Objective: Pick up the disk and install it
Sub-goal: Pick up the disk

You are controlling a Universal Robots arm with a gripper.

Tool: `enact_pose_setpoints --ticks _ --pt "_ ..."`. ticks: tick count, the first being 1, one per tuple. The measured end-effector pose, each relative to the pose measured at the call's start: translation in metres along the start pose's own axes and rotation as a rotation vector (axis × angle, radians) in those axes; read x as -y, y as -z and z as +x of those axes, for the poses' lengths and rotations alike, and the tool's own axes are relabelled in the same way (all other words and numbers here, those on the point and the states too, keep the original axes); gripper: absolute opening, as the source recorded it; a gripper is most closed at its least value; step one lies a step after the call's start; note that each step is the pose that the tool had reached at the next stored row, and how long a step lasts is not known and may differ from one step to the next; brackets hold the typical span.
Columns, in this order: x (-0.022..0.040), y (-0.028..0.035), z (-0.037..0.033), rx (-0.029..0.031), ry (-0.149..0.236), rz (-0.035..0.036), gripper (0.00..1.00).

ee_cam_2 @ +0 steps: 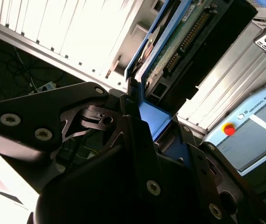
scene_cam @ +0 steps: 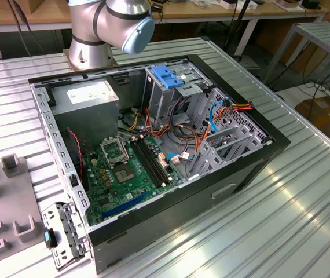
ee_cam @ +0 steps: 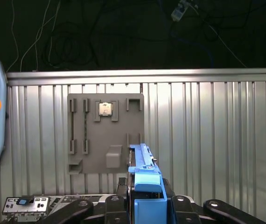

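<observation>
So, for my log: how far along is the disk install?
Done: pickup. In hand: the gripper is shut on the flat hard disk with blue rails, held above the ribbed metal table. Left: installing; it is not yet in the open black computer case.

Pincer clamped on disk; grey fixture plate on ribbed table

The disk has bright blue rails and a green circuit board. The tool is black, the tabletop ribbed silver, the fixture plain grey. The black case shows a green motherboard and a blue latch.
</observation>
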State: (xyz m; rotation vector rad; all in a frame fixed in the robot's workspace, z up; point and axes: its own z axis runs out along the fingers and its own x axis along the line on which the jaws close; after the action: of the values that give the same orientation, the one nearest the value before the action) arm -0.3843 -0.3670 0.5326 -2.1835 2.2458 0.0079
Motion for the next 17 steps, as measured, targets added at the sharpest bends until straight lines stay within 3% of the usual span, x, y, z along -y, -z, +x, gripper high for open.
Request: enact_pose_setpoints --ticks 17 --pt "0.0101 -0.0001 -0.0003 0.0 0.0 0.0 0.37"
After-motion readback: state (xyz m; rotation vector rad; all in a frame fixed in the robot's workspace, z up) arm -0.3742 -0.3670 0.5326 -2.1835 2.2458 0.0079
